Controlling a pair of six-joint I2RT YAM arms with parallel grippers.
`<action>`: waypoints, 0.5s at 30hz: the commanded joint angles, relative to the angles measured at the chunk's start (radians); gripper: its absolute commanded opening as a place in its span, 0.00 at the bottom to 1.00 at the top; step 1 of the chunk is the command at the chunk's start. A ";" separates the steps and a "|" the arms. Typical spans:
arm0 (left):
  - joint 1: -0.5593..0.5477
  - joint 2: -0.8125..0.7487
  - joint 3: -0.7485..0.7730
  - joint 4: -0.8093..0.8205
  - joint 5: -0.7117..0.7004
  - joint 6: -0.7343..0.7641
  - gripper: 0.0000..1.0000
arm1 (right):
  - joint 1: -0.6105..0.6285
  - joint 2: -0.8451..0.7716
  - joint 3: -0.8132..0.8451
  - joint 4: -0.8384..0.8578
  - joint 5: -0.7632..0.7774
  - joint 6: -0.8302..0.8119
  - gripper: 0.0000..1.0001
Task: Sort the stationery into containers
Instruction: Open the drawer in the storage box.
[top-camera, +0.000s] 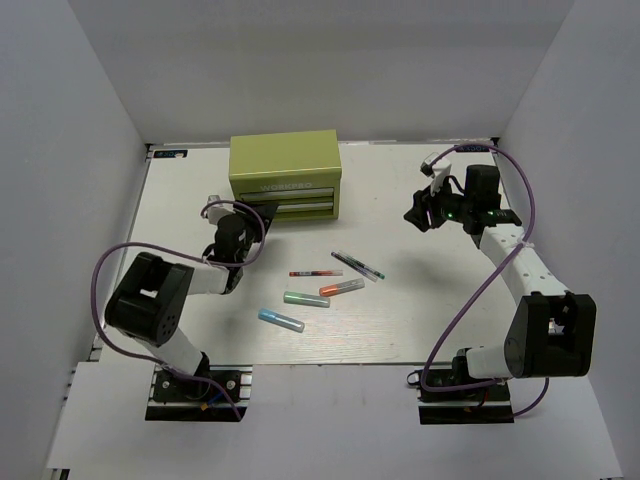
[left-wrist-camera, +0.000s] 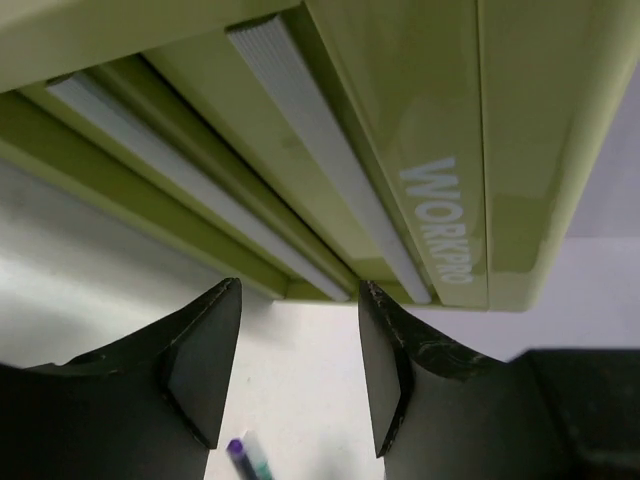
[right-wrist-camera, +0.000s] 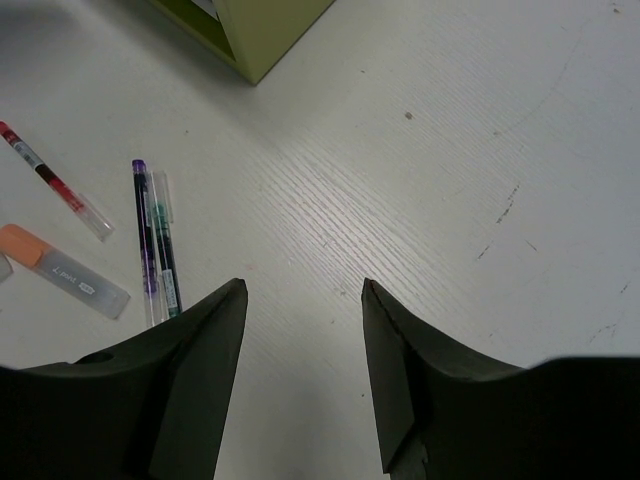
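The olive-green chest (top-camera: 285, 178) stands at the back of the table with both front drawers closed; it fills the top of the left wrist view (left-wrist-camera: 330, 150). My left gripper (top-camera: 262, 215) is open and empty just in front of the chest's lower drawer (left-wrist-camera: 298, 287). The stationery lies mid-table: a thin red pen (top-camera: 315, 272), two thin dark pens (top-camera: 358, 265), an orange marker (top-camera: 342, 288), a green marker (top-camera: 306, 299) and a blue marker (top-camera: 281, 320). My right gripper (top-camera: 420, 212) hovers open and empty over bare table (right-wrist-camera: 303, 285), to the right of the pens.
The right wrist view shows the red pen (right-wrist-camera: 55, 185), a purple-capped and a teal pen side by side (right-wrist-camera: 155, 240), the orange marker (right-wrist-camera: 60, 270) and the chest's corner (right-wrist-camera: 260, 30). A purple pen tip (left-wrist-camera: 240, 455) shows below my left fingers. White walls enclose the table.
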 joint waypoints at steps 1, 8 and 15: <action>-0.006 0.046 -0.007 0.190 -0.021 -0.047 0.60 | 0.001 0.002 0.007 0.047 -0.032 -0.014 0.56; -0.006 0.133 -0.007 0.379 0.006 -0.092 0.62 | 0.003 0.016 0.018 0.044 -0.051 -0.025 0.55; -0.006 0.188 0.006 0.452 -0.012 -0.122 0.63 | 0.004 0.031 0.033 0.031 -0.048 -0.043 0.55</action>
